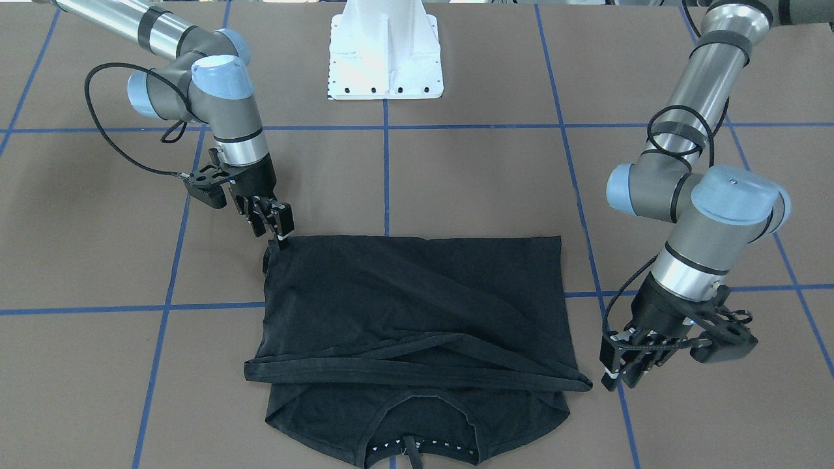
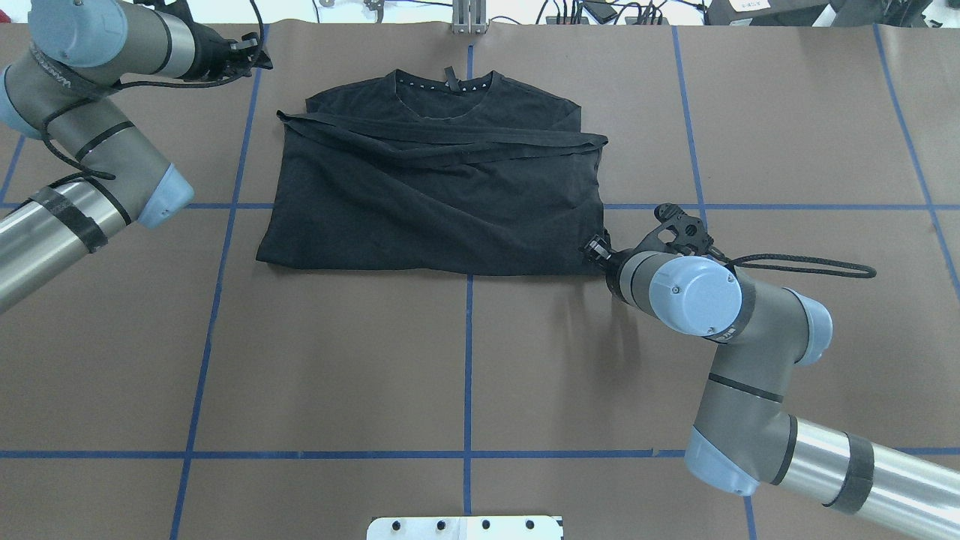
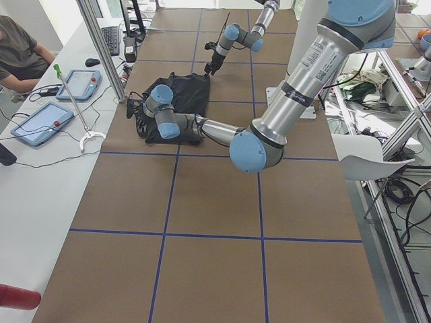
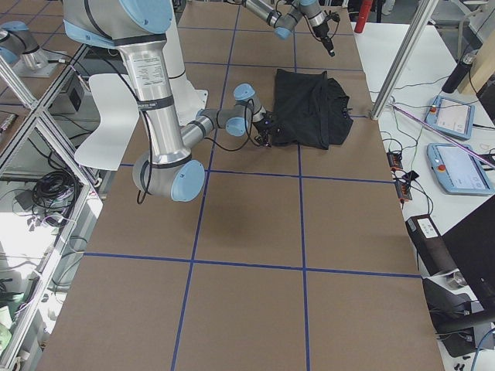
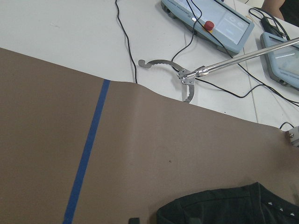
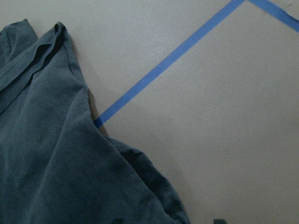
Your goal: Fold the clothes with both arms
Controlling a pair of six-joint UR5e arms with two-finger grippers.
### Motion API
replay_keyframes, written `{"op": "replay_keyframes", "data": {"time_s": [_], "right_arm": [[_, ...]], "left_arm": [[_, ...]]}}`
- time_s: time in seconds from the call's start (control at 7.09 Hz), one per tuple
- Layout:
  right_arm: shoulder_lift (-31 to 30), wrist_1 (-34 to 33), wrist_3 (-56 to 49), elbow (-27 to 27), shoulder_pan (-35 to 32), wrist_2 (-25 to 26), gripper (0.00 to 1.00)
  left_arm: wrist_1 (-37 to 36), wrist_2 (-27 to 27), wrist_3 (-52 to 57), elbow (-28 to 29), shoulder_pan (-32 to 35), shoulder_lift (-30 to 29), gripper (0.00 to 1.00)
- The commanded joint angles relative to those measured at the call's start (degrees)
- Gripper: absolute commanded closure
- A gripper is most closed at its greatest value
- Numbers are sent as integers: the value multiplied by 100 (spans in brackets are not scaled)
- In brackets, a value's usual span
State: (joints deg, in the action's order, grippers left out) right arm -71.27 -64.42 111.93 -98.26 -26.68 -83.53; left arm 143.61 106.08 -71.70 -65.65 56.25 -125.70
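1. Black T-shirt lies folded, roughly a rectangle, mid tabletop. Its collar is on the side away from the robot.
2. A folded band of cloth runs across it just below the collar.
3. Right claw is at the shirt's near corner, tips touching the cloth. Can't tell if it is pinching.
4. Left claw is raised, just beside the collar-side end and off the cloth. Its fingers look spread and hold nothing.

The shirt is soft, matt black cloth. The worktop looks like dull brown paper with blue tape. The arms are shiny metal with smooth blue caps.
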Motion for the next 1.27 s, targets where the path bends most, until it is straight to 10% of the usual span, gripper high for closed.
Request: {"op": "replay_keyframes", "data": {"time_s": [0.0, 0.71, 1.13], "right_arm": [[-18, -9, 39, -87, 5, -14, 99], [-35, -70, 22, -340, -30, -101, 100], [-1131, -550, 397, -1909, 466, -120, 100]], "left_arm": [[0, 0, -2, 0, 0, 1, 53], [0, 0, -2, 0, 0, 1, 53], [0, 61, -11, -376, 9, 62, 54]]}}
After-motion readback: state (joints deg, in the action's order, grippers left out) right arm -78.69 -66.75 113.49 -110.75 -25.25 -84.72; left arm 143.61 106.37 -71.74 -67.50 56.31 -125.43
